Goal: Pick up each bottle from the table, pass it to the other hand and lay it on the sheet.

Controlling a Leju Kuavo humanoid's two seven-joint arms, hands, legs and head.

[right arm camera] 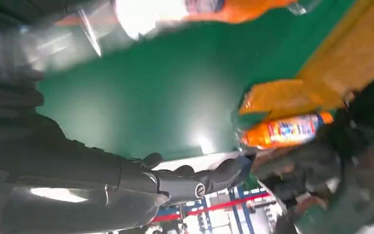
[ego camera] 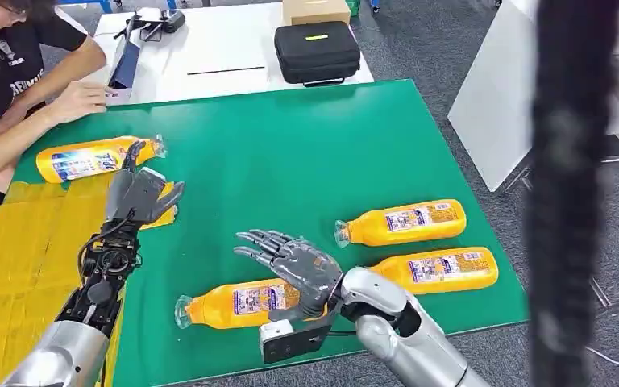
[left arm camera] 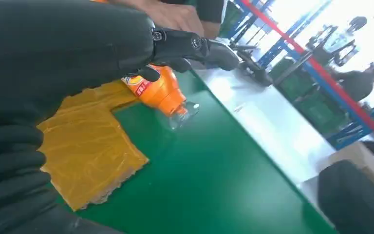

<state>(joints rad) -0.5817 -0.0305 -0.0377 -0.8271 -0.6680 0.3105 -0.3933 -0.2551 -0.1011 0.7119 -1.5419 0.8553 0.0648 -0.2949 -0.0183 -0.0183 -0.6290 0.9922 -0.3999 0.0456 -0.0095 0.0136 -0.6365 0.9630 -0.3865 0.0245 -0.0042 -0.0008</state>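
The right robot hand point(ego camera: 294, 266) hovers spread and empty just above the nearest bottle point(ego camera: 238, 303), which lies on its side near the front edge of the green tabletop point(ego camera: 290, 153), clear cap pointing toward the robot's left. Judging from that, the step in hand is picking this bottle up. To do it well, the hand should come down over the labelled middle of the body, not the tapered neck, and close across the bottle's width so it does not roll away toward the edge; the smooth round plastic will likely slip under a light pinch.

The left robot hand point(ego camera: 141, 193) hangs open, fingers apart and holding nothing, over the inner edge of the yellow sheet point(ego camera: 32, 242), well placed to receive the handover. A lifted corner of the sheet lies just beside it and could snag.

Two more bottles lie to the right: one point(ego camera: 439, 270) just past the right forearm, another point(ego camera: 403, 223) behind it, both apart from the first, so the lift is unobstructed.

Farther off, one bottle point(ego camera: 97, 159) already rests at the sheet's far end. A person's hand point(ego camera: 76, 101) rests at the far-left corner, near that laid bottle. Beyond, a black case point(ego camera: 317, 52) sits on a white table point(ego camera: 209, 48).
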